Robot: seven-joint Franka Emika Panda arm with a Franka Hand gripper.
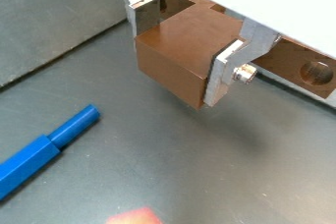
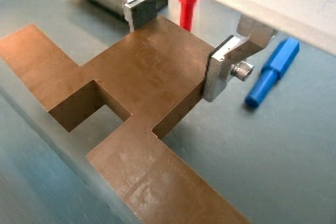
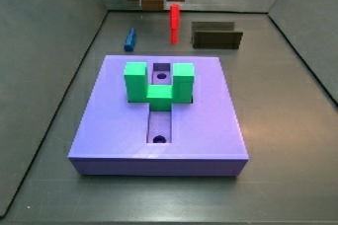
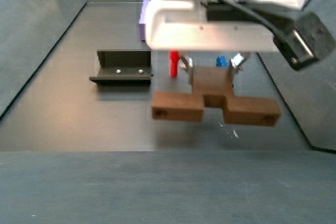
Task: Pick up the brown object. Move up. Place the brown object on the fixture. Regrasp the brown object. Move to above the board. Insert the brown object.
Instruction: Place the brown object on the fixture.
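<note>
The board (image 3: pixel 158 120) is sitting mid-floor in a side view, taking up most of the central area; green U-shaped block (image 3: pixel 158 82) is standing on its far half, straddling the slot; slot and holes are looking unoccupied, so insertion is not yet done.

The brown object (image 4: pixel 214 106) is hanging level in the tool (image 4: pixel 214 71), clear of the floor near the far end of the enclosure; in a wrist view the fingers (image 2: pixel 226 63) are clamping the bar's (image 2: pixel 125 100) narrow middle, blocky ends sticking out both sides; in another wrist view the silver plates are pressing on either side of the block (image 1: pixel 184 56); tool is closed on the brown object, narrow gap.

The fixture (image 4: pixel 124 68) is sitting on the floor near the far side wall, apart from the bar and empty; in a side view it (image 3: pixel 216 37) is lying beyond the board's far edge.

The red peg (image 3: pixel 173 22) is standing upright near the far wall; the blue peg (image 3: pixel 130 39) is lying on the floor just beside it.

Judging progress: pick-up looks done, lift is under way or complete; placing on the fixture, regrasp, move over the board and insert are all left.
</note>
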